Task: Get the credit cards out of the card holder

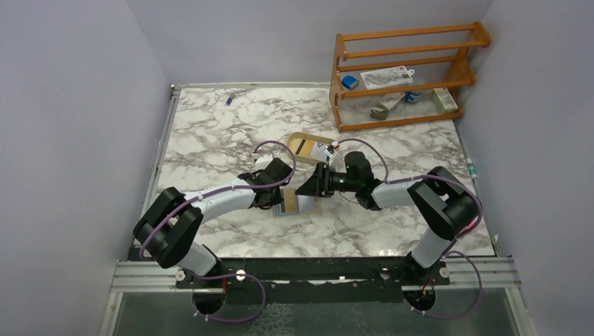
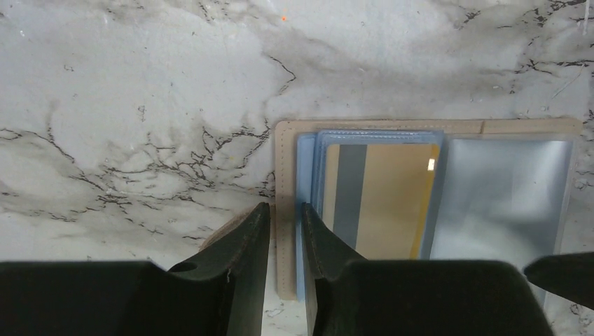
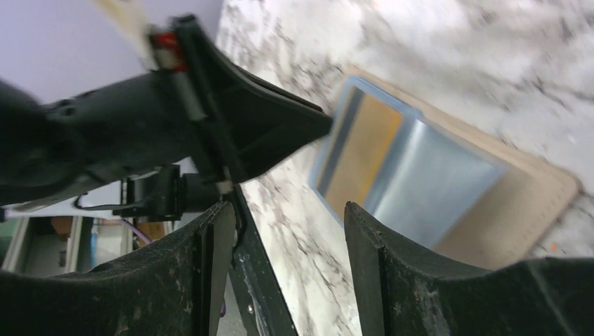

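Basically, both arms meet over the middle of the marble counter (image 1: 231,133), so a collision is the first risk: any quick reach by one could clip the other.

The card holder (image 1: 296,204) lies open and flat on the counter between them, well short of the oval tray (image 1: 302,144). It looks light and the marble looks slick. A sideways pull would probably drag the whole holder, not just its contents.

The credit cards (image 2: 378,203) sit tucked in pale blue sleeves inside it, the gold one with a grey stripe on top. They are thin and flush, so a pinch could catch sleeve and card together, or fold the sleeve.

The left pincer (image 2: 286,210) is nearly closed, its tips at the holder's left edge. I cannot tell whether it nips that edge or only presses it down. If it slips, the holder is free. If it bears on the cards, they jam.

The right pincer (image 3: 287,210) is wide open and empty, just beside the holder. A shallow approach probably skids over the plastic.
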{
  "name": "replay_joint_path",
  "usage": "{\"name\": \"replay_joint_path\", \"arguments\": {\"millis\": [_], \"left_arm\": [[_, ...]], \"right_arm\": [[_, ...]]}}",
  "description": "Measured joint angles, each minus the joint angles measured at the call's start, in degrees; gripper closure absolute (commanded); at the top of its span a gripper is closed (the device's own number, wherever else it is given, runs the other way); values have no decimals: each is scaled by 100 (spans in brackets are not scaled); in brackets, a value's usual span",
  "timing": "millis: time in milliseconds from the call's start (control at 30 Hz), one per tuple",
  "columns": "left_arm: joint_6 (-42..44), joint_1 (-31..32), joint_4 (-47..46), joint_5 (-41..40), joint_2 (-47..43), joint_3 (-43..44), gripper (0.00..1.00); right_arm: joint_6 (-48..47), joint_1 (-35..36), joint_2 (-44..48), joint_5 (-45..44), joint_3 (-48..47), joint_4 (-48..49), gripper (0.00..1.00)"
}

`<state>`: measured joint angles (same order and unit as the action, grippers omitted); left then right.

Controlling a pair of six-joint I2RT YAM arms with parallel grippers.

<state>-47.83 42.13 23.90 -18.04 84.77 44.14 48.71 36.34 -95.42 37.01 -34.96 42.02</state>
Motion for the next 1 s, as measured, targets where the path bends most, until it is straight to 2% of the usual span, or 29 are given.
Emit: {"name": "replay_joint_path", "arguments": {"millis": [233, 733, 1000], "left_arm": [[-98, -59, -485, 111, -20, -199, 76], [-105, -120, -901, 216, -87, -402, 76], [-107, -120, -994, 216, -127, -470, 76]], "right_arm": [[229, 168, -505, -7, -7, -315, 37], [225, 319, -625, -367, -514, -1268, 37], [372, 321, -933, -431, -557, -1130, 37]]}}
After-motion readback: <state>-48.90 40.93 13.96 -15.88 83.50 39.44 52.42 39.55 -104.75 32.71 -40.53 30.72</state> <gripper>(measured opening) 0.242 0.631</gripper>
